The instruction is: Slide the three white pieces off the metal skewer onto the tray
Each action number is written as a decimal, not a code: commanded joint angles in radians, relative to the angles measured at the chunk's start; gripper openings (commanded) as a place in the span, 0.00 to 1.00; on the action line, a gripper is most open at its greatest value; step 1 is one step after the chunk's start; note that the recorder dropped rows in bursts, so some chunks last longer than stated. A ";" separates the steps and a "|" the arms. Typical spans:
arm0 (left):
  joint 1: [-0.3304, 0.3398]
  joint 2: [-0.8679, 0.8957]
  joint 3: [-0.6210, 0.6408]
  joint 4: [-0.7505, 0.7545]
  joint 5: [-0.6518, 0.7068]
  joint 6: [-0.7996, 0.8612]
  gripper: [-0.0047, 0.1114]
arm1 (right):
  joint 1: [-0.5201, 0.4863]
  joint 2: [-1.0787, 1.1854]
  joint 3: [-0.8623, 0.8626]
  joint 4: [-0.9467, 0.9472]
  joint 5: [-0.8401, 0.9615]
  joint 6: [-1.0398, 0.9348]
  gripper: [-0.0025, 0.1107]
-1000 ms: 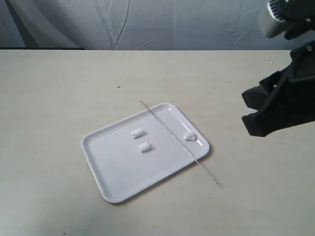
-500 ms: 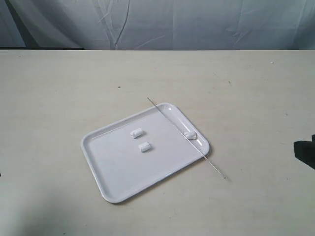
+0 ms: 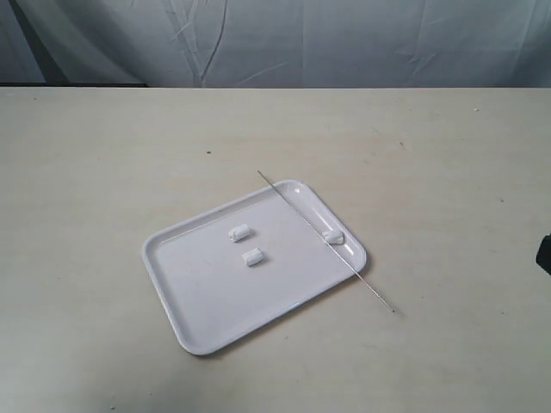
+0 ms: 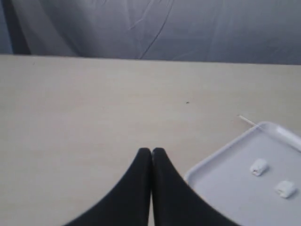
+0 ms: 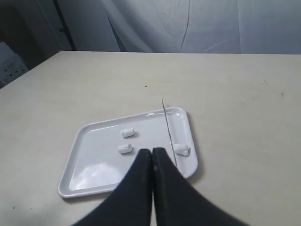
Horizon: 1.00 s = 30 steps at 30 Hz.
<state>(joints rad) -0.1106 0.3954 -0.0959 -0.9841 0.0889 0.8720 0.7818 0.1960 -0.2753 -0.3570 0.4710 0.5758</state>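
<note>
The white tray [image 3: 207,297] lies mid-table, also in the left wrist view [image 4: 225,188] and right wrist view [image 5: 89,160]. Three white pieces rest on it: two near its middle [image 3: 238,232] [image 3: 251,256] and one by the right rim [image 3: 333,236], touching the metal skewer [image 3: 306,225]. The skewer lies bare across the tray's right end, its tip past the far rim and its other end on the table [image 3: 379,297]. My left gripper [image 4: 151,150] is shut and empty, off the tray's left side. My right gripper [image 5: 152,150] is shut and empty, raised off to the near right of the tray.
A beige tabletop [image 3: 103,155] surrounds the tray. A pale cloth backdrop [image 3: 301,43] hangs behind the far table edge. A dark bit of the right arm [image 3: 544,254] shows at the right border of the exterior view.
The right arm has drawn back out of the exterior view to the right. The skewer shifted slightly at first, then stayed put; the pieces did not move.
</note>
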 commanded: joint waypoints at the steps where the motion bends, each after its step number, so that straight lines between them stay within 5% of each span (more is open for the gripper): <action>1: 0.002 -0.158 -0.022 0.035 0.067 0.000 0.04 | -0.006 -0.005 0.039 -0.039 -0.031 0.018 0.02; 14: 0.013 -0.350 -0.022 0.058 0.112 0.000 0.04 | -0.006 -0.005 0.049 -0.080 -0.061 0.032 0.02; 30: 0.266 -0.395 -0.024 0.066 0.168 0.000 0.04 | -0.049 -0.019 0.049 -0.065 -0.064 0.032 0.02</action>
<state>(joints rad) 0.1341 0.0053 -0.1144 -0.9216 0.2355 0.8720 0.7716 0.1854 -0.2314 -0.4327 0.4203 0.6054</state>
